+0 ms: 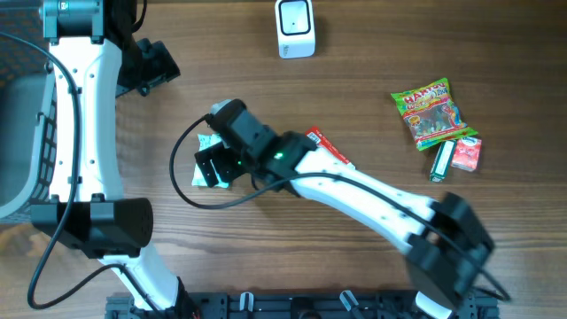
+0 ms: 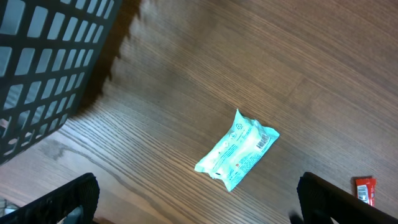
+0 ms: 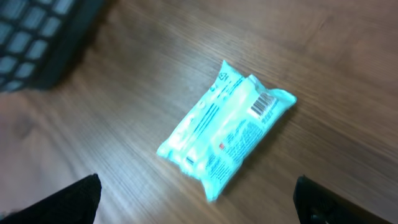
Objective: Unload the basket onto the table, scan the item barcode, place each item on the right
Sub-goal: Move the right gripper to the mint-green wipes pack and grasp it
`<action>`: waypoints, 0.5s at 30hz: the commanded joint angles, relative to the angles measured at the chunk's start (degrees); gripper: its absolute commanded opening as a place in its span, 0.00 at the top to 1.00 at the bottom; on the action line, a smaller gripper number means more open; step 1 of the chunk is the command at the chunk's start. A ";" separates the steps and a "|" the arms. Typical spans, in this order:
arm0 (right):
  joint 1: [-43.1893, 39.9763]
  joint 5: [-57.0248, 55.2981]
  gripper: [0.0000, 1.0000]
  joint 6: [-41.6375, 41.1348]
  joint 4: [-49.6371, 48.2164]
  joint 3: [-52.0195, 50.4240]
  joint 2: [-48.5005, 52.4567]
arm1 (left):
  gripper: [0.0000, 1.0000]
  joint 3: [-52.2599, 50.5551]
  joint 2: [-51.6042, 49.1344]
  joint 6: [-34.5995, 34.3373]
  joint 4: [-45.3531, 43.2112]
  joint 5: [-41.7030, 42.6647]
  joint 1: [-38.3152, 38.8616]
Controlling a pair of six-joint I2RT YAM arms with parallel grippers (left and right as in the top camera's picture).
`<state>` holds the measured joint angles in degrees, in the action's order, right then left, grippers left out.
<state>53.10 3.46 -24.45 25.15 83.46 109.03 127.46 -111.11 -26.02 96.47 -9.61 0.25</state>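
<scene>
The item, a teal wipes packet (image 3: 227, 127), lies flat on the wood table with its barcode (image 3: 263, 104) facing up. My right gripper (image 3: 198, 190) hovers just above it, open, with the packet lying ahead of the two fingers and nothing held. In the overhead view the right gripper (image 1: 213, 165) covers most of the packet (image 1: 205, 174). The left gripper (image 1: 155, 64) is open and empty farther back on the left, and the packet (image 2: 239, 149) lies ahead of it on the table. A white scanner (image 1: 295, 28) stands at the table's far edge.
A dark mesh basket (image 1: 18, 133) sits at the left edge. A red packet (image 1: 319, 140) pokes out beside the right arm. At the right lie a gummy bag (image 1: 434, 113), a small red-pink pack (image 1: 466, 153) and a green stick (image 1: 440, 159).
</scene>
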 commanded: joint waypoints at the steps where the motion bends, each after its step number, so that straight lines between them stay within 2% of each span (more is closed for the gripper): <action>1: -0.07 -2.16 0.04 -5.95 -2.86 0.15 7.50 | 0.00 -0.07 -0.22 0.24 0.00 -0.52 -0.04; 2: -0.07 -2.16 0.12 -5.95 -4.44 0.15 9.73 | 0.00 -0.07 -0.22 0.24 0.00 -0.52 -0.04; 3: -0.07 -2.19 0.14 -5.97 -6.03 0.15 11.69 | 0.00 -0.07 -0.22 0.24 0.00 -0.52 -0.04; 7: -0.07 -2.36 0.14 -5.95 -9.49 0.15 17.27 | 0.00 -0.07 -0.22 0.24 0.00 -0.52 -0.04; 9: -0.20 -2.36 0.26 -5.51 -7.98 0.15 17.55 | 0.00 -0.07 -0.22 0.24 0.00 -0.52 -0.04; 13: -1.84 -3.91 0.28 -5.53 -2.60 0.17 15.74 | 0.00 -0.07 -0.22 0.24 0.00 -0.52 -0.04; 15: -3.72 -9.75 0.28 -5.55 2.43 0.17 13.44 | 0.00 -0.07 -0.22 0.24 0.00 -0.52 -0.04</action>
<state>52.14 0.95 -29.80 22.81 84.60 123.79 127.44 -111.11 -26.02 96.44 -9.61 0.25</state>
